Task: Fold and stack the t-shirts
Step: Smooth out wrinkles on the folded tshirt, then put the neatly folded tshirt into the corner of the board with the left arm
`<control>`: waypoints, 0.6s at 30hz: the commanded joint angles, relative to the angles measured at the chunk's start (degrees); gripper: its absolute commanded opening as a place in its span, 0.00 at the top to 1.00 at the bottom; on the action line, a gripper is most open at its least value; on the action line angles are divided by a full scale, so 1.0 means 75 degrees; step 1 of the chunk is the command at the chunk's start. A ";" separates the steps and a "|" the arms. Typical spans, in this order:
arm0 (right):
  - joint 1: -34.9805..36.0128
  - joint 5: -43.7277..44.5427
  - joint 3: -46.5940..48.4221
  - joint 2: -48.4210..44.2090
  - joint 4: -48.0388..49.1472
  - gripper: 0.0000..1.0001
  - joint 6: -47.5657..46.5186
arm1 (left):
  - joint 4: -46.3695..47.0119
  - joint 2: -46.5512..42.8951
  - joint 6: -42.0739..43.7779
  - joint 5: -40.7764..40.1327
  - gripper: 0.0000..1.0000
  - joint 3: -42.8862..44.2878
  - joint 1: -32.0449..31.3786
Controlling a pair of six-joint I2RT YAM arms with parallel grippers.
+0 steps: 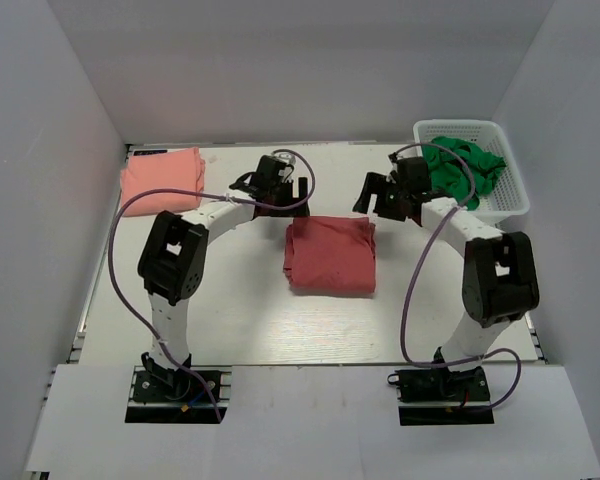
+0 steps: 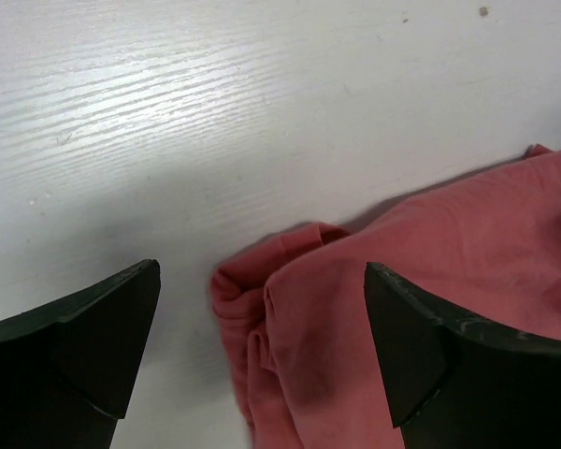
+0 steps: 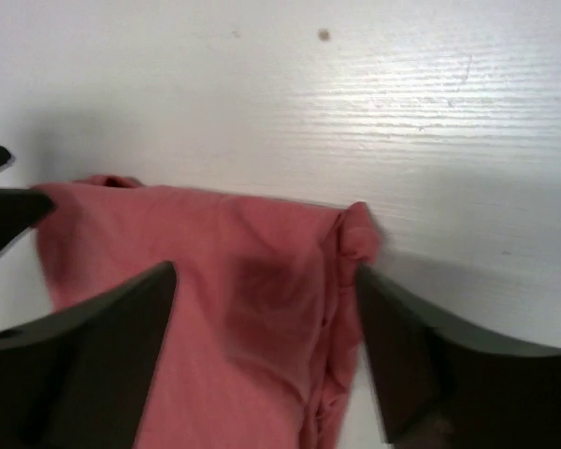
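The brick-red t-shirt (image 1: 330,255) lies folded into a rough square in the middle of the table. My left gripper (image 1: 296,194) hovers just above its far left corner, jaws open. In the left wrist view that bunched corner (image 2: 290,309) lies between the wide-apart fingers (image 2: 93,346) of the left gripper (image 2: 262,351), ungripped. My right gripper (image 1: 373,200) hangs open over the far right corner. The right wrist view shows the cloth (image 3: 262,299) between the spread fingers (image 3: 430,365) of the right gripper (image 3: 266,360). The salmon-pink t-shirt (image 1: 162,178) lies folded at the back left.
A white plastic basket (image 1: 505,205) holding green cloth (image 1: 467,168) stands at the back right, just behind the right arm. White walls close in the table on the left, back and right. Purple cables loop beside both arms.
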 commanded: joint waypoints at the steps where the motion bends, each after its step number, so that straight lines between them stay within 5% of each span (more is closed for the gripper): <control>1: -0.0018 -0.0321 -0.0025 -0.1022 0.0121 0.09 -0.0363 | -0.0286 -0.0935 0.0031 0.0256 0.00 -0.0235 -0.0010; 7: -0.0029 -0.0321 -0.1149 -0.2416 0.0331 0.09 -0.0071 | -0.0159 -0.1825 -0.0063 0.0571 0.00 -0.1546 -0.0115; 12: -0.0041 -0.0310 -0.2006 -0.3378 0.0355 0.09 0.0058 | 0.0802 -0.2248 -0.0308 0.1976 0.00 -0.2930 -0.0186; 18: -0.0041 -0.0239 -0.2382 -0.3953 0.0167 0.09 0.0058 | 0.0909 -0.1757 -0.0239 0.1909 0.00 -0.2933 -0.0256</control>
